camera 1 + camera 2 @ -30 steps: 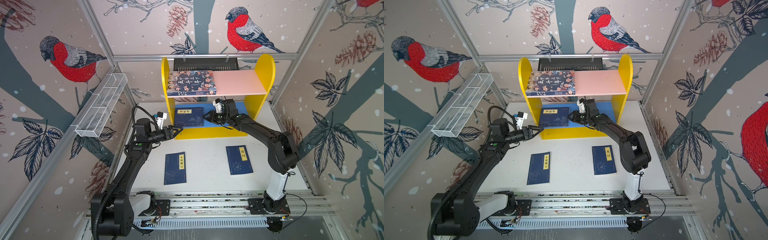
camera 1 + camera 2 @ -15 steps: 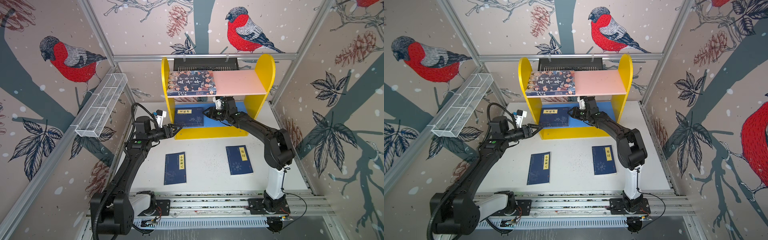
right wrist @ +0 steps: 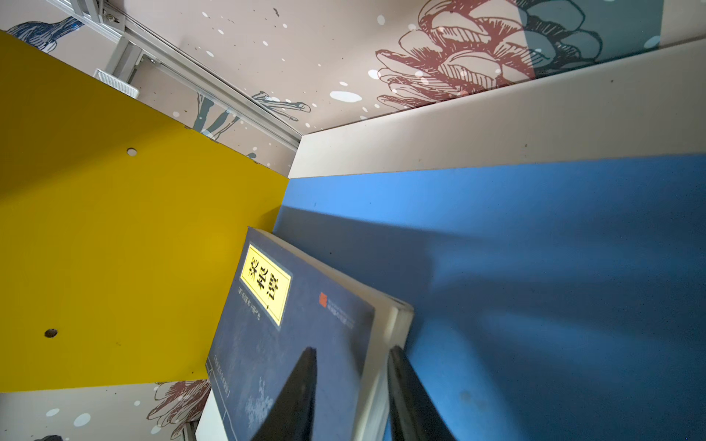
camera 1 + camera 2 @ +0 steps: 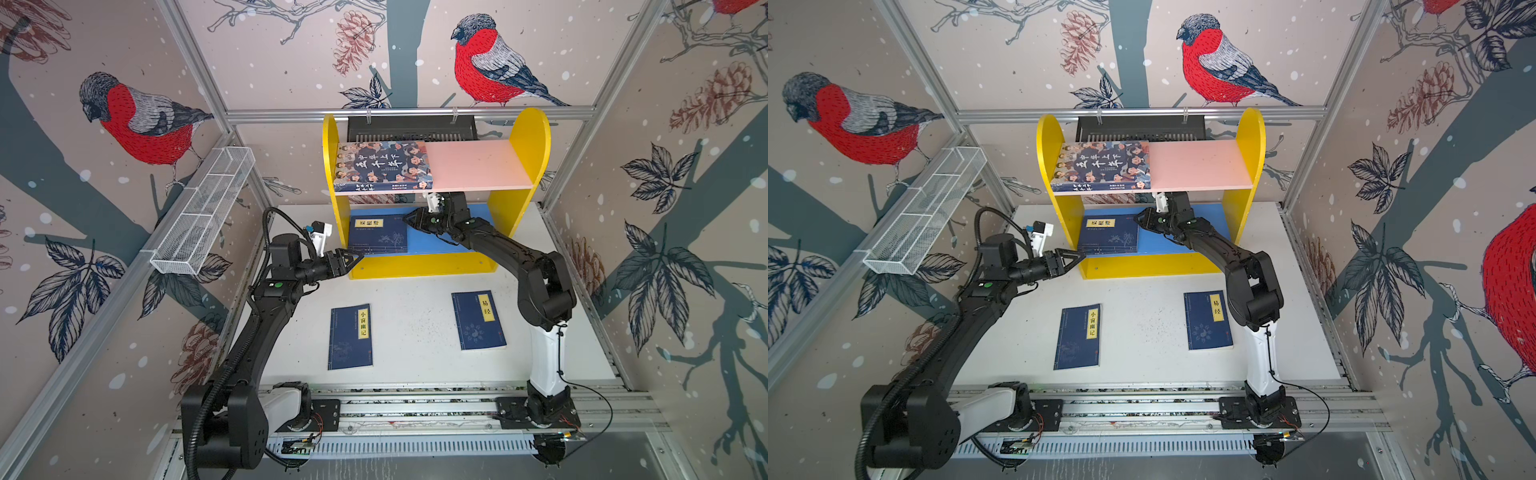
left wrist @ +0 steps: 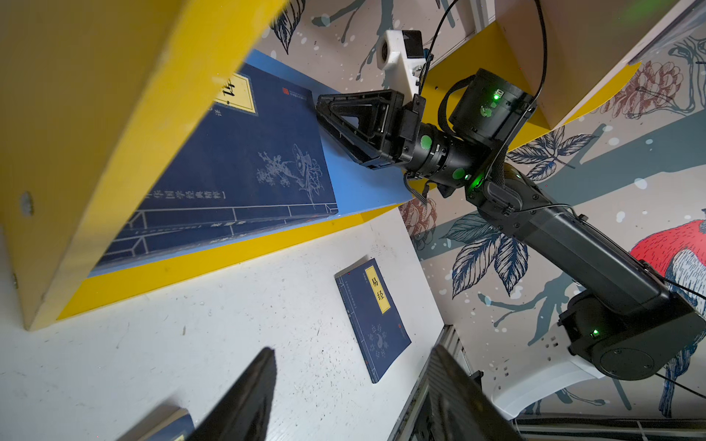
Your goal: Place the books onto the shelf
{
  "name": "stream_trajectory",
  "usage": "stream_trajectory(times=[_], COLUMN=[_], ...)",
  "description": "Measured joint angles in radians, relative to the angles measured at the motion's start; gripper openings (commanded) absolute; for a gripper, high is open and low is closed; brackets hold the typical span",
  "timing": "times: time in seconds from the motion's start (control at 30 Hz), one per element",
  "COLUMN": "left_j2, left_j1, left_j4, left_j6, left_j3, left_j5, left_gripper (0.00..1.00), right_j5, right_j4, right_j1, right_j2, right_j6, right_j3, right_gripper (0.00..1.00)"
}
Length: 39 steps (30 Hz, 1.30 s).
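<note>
Right wrist view: right gripper [image 3: 353, 349] straddles edge of navy book [image 3: 259, 343] on blue board [image 3: 535, 229] of shelf [image 3: 114, 229]; whether pinching, cannot tell. Left gripper [image 5: 352, 349] spread, empty, near shelf.

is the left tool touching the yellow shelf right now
Apart. In the left wrist view, bare white table lies between the left tool and the shelf.
</note>
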Motion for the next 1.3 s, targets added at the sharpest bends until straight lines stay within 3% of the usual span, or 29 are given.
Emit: stream_trajectory(times=[0.7, 1.3], left_j2=[-0.012, -0.018], left_j1=[0.014, 0.021], left_j4=[0.023, 0.029], left_j6=[-0.010, -0.026], left_j3=[-0.023, -0.031], left_j5=[0.000, 0.000], left_gripper=[0.65, 0.65], right_j5=[-0.077, -0.137], right_j4=[-0.003, -0.007], right_j1=[-0.006, -0.023], right_j2=[0.057, 0.057], right_j6=[-0.033, -0.072], right_j3=[0.073, 0.074], right_gripper=[0.05, 0.02])
